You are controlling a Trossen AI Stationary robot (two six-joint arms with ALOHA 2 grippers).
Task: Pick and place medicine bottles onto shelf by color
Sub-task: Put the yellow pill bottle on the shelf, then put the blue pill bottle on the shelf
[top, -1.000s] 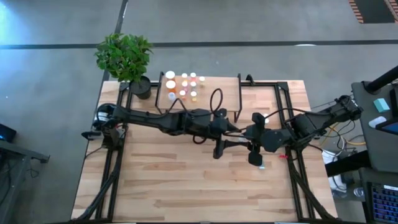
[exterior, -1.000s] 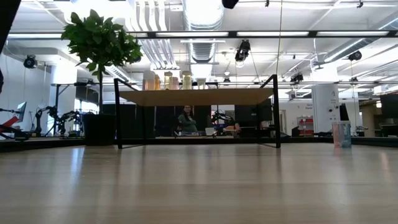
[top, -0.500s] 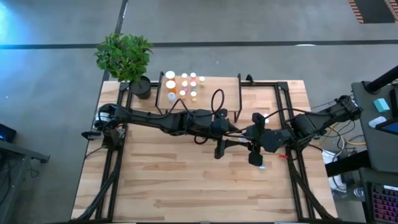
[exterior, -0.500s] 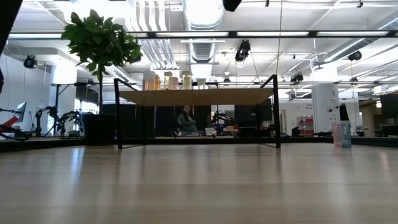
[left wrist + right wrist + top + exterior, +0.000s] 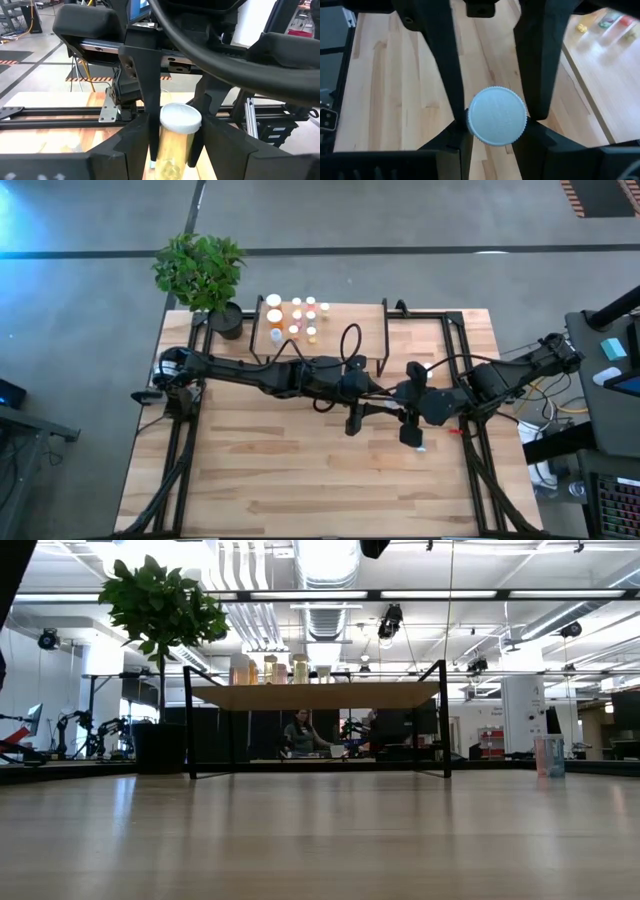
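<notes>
A yellow medicine bottle (image 5: 172,145) with a white cap (image 5: 496,115) hangs above the middle of the table, where my two grippers meet. My right gripper (image 5: 496,131) is shut on it. My left gripper (image 5: 175,157) faces it from the table's left, open, with one finger on each side of the bottle's body; I cannot tell whether they touch it. Several more medicine bottles (image 5: 295,315) stand on the left part of the shelf (image 5: 335,330) at the table's far edge. A blue-green bottle (image 5: 548,755) stands on the table at the right. My right gripper pinches the yellow bottle between its two fingers (image 5: 151,105), at the sides of the cap and the upper body (image 5: 468,120). The fingers come from the table's right, slanting down. The bottle stands about upright with its cap up, lifted clear of the table.
A potted plant (image 5: 200,270) stands at the table's far left corner, beside the shelf. The shelf's right half (image 5: 360,325) is bare board. Black frame rails (image 5: 185,450) run along both sides of the table. People sit in the room beyond (image 5: 300,735).
</notes>
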